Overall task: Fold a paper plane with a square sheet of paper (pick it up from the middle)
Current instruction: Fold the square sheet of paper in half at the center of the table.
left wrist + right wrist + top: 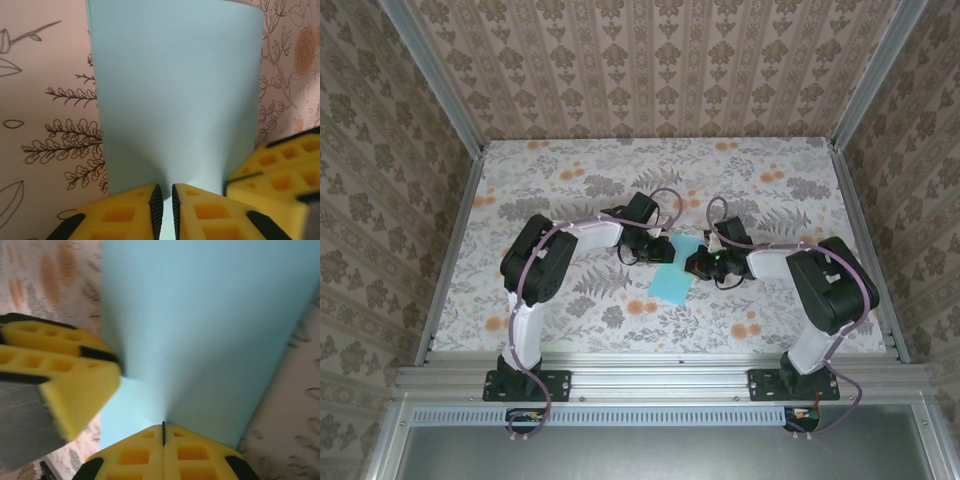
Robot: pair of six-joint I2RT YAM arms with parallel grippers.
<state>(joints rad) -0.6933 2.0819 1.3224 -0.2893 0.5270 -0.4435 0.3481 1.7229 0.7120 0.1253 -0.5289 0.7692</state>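
- Paper sheet (672,282) from above: light turquoise, lying at the middle of the floral table (570,190).
- Left wrist: left gripper (166,200) with its tips on the sheet's surface, fingers nearly touching.
- Right wrist: right gripper (163,432) shut tight at the sheet's surface.

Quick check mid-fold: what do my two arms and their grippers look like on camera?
Both arms, left arm and right arm, have white links, bulky black joint housings and a purplish cable looping alongside. The left gripper and right gripper have yellow fingers with square cut-outs and black ribbed pads.
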